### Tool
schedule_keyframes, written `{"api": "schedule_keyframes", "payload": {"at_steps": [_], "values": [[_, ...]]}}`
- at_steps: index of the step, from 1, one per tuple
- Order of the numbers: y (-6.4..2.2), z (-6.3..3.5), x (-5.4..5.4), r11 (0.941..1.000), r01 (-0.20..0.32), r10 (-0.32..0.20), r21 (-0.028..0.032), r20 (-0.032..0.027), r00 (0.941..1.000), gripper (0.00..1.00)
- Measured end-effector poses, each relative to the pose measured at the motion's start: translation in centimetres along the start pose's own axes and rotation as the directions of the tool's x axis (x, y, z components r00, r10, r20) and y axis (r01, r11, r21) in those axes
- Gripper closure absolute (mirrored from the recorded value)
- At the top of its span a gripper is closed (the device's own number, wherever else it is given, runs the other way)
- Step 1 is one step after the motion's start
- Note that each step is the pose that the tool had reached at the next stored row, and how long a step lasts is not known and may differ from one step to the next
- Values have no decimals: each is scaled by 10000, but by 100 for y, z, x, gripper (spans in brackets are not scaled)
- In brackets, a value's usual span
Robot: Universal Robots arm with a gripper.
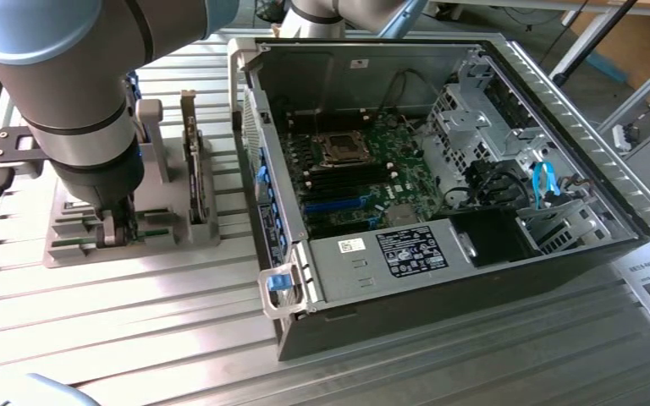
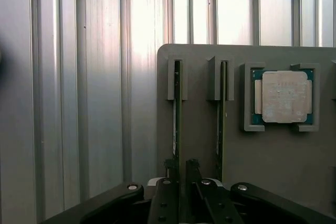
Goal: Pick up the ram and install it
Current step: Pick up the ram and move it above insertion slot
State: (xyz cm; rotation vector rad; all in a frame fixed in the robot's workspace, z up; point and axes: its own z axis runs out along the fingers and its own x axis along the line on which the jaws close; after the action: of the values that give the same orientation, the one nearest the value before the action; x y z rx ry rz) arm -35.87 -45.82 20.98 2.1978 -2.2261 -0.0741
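Two views, so exterior one first. The gripper (image 1: 116, 230) is lowered right into the grey holder (image 1: 77, 255), which sits on the slatted metal table (image 1: 133, 330) at the exterior view's left of the open PC case (image 1: 354, 80). A dark expansion card (image 1: 194, 161) is stood upright in the same holder, just beside the arm. Inside the case the motherboard (image 1: 359, 173) is laid bare and nothing is being touched there.

Wrist view next. The ram (image 2: 177, 108) is seen edge-on, stood in its slot in the holder (image 2: 199, 129), and its near end runs straight into the middle of the gripper (image 2: 181, 167), so the stick is straddled rather than sat off to one side. Whether it's actually clamped or just loosely bracketed can't be told from this angle, tbh. A second stick (image 2: 222, 114) is parked in the neighbouring slot, outside the gripper, and the silver processor chip (image 2: 285, 97) is nested in its own pocket further along, well clear. The ram is seated in the holder, not lifted.
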Motion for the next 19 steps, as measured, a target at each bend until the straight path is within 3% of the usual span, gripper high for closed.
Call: {"api": "schedule_keyframes", "payload": {"at_steps": [2, 14, 19], "values": [[0, 0, 0, 10000, 0, 0, -1, 0, 10000, 88], [0, -3, -1, 10000, 0, 0, 3, 3, 10000, 88], [2, -55, -1, 10000, 0, 0, 1, 0, 10000, 88]]}}
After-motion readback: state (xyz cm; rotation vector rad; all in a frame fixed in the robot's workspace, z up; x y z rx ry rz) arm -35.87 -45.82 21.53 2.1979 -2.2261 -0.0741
